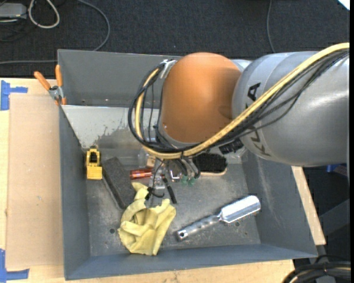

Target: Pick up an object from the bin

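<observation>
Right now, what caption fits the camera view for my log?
Pincer poised at the upper edge of a crumpled yellow cloth, a silver-handled tool nearby in the grey bin.

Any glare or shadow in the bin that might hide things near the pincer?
Camera view: a bright glare patch washes the bin's back-left wall; the silver handled tool glints; the arm's shadow darkens the floor beneath the orange cover, around the pincer at the yellow cloth.

Black brand lettering is carried by the grey arm casing [301,111], toward two o'clock of the bin [100,78]; a large letter A [252,93] is read clearly, while the other letters are partly covered by cables [265,102]
</observation>
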Robot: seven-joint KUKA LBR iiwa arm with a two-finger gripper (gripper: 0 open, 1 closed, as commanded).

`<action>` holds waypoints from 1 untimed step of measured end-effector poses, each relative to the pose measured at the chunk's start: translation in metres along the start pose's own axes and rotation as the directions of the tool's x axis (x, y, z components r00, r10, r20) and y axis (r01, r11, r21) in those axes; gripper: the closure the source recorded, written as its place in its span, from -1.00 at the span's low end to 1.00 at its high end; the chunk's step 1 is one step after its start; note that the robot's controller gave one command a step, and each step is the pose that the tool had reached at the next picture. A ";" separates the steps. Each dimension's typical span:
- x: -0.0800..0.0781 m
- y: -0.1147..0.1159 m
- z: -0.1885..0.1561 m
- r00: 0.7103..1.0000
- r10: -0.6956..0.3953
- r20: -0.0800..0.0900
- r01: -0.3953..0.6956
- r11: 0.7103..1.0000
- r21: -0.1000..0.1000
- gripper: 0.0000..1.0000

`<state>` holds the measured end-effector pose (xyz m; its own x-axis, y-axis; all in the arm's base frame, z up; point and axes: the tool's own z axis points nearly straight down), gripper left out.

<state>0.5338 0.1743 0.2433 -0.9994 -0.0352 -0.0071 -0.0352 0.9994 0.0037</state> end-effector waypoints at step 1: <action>0.022 0.001 0.062 0.999 -0.035 -0.006 0.035 0.999 0.002 -1.00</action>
<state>0.5118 0.1747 0.1809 -0.9975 -0.0704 -0.0007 -0.0704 0.9975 0.0017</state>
